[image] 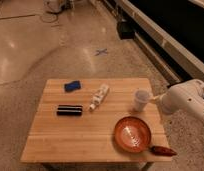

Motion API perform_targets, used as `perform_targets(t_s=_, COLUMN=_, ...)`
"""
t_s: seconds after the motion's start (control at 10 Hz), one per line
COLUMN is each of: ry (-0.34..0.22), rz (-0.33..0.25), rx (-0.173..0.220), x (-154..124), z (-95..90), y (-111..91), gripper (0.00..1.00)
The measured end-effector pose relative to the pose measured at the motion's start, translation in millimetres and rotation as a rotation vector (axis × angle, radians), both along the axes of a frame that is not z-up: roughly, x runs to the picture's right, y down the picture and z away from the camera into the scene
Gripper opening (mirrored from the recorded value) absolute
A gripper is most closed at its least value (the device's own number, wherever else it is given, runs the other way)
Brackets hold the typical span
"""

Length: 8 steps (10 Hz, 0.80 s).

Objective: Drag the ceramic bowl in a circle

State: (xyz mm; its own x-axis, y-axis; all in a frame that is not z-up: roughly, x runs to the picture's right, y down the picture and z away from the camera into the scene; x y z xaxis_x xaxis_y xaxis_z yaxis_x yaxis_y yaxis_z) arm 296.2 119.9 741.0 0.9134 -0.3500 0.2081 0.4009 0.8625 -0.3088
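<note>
Ceramic bowl (132, 134) upright, hand (155, 98) beside cup (140, 100)

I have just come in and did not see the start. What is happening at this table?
A white robot arm reaches in from the right side of the wooden table. Its tool is near the table's right edge, close beside the small white translucent cup. It is not at the wide, shallow, glossy orange-red ceramic bowl. The bowl rests untouched near the front right corner, with a small dark red object next to it. The dragging has not yet begun.
</note>
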Motion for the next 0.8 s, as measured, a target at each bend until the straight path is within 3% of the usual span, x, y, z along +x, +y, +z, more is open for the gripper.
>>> perform_targets(t_s=0.3, ry=-0.021, rz=-0.092, rx=-0.043, x=13.4, z=-10.9, y=47.8, gripper=0.76)
perform_targets(t_s=0.7, ry=-0.137, rz=-0.268, rx=-0.076, x=-1.3, z=-23.3, y=96.9, gripper=0.76)
perform_targets(t_s=0.8, ry=-0.185, rz=-0.336, rx=-0.090, x=-10.6, z=-23.8, y=110.7, gripper=0.76)
